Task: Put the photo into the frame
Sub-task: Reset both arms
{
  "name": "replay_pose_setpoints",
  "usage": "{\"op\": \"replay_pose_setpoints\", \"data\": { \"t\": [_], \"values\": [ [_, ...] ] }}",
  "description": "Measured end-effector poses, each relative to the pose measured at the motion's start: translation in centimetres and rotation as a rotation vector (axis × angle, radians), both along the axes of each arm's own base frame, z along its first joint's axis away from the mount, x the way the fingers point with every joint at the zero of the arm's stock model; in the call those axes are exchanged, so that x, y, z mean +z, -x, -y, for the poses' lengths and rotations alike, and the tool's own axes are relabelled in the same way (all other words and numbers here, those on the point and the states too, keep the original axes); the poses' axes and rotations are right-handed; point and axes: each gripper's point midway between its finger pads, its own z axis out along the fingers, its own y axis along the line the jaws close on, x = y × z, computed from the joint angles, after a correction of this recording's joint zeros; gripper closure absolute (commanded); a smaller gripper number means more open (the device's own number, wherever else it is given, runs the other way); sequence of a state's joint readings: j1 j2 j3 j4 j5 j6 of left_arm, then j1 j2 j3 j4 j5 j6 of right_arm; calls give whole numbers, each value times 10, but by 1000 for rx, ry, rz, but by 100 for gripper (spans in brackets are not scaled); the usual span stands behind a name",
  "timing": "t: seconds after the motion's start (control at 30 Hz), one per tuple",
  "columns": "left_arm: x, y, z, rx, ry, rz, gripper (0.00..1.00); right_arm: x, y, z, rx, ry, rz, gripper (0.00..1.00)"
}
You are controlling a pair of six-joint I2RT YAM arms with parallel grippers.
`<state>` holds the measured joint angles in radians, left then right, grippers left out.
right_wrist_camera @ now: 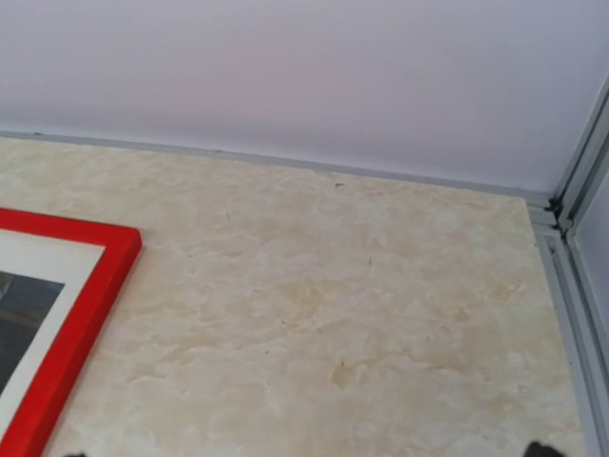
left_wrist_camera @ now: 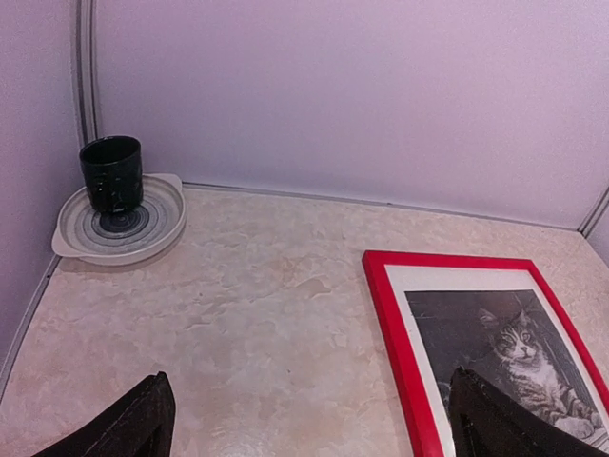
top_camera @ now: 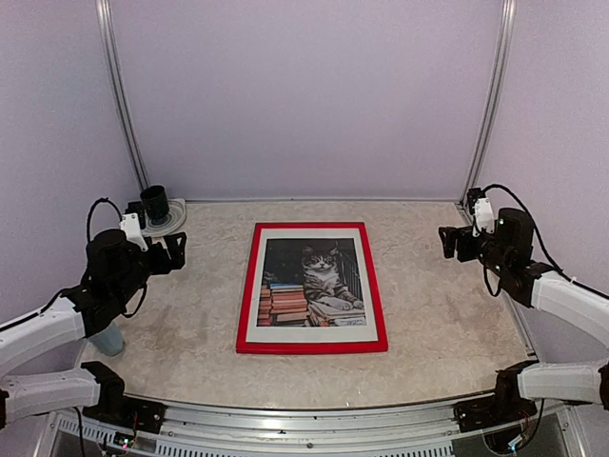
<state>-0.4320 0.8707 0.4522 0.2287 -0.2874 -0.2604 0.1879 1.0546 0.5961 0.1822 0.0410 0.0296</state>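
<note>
The red frame (top_camera: pixel 247 286) lies flat, front up, in the middle of the table. The cat photo (top_camera: pixel 312 281) shows inside it, bordered by a white mat (top_camera: pixel 314 333). My left gripper (top_camera: pixel 177 249) hangs open and empty to the left of the frame, above the table. In the left wrist view the frame's far left corner (left_wrist_camera: pixel 400 333) and the photo (left_wrist_camera: pixel 509 343) show between the wide-apart fingers (left_wrist_camera: pixel 133 428). My right gripper (top_camera: pixel 445 242) is open and empty to the right of the frame. The right wrist view shows the frame's far right corner (right_wrist_camera: pixel 86 305) at the left edge.
A black cup (top_camera: pixel 154 202) stands on a grey ringed plate (top_camera: pixel 177 217) in the far left corner; both also show in the left wrist view, the cup (left_wrist_camera: pixel 111 173) on the plate (left_wrist_camera: pixel 162 224). A pale blue object (top_camera: pixel 110 339) stands under the left arm. Walls enclose the table.
</note>
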Motion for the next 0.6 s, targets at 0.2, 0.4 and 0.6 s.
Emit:
{"op": "replay_pose_setpoints", "data": {
  "t": [0.2,0.4,0.6],
  "values": [
    [-4,-4,-41,90,-14,6,1,-6,13,13,-21,9,55,1],
    [-8,-2,-77,158,6,14,1,-2,6,39,-72,-39,74,1],
    [-5,4,-74,138,6,29,1,-14,6,34,-40,-53,51,1]
  ]
}}
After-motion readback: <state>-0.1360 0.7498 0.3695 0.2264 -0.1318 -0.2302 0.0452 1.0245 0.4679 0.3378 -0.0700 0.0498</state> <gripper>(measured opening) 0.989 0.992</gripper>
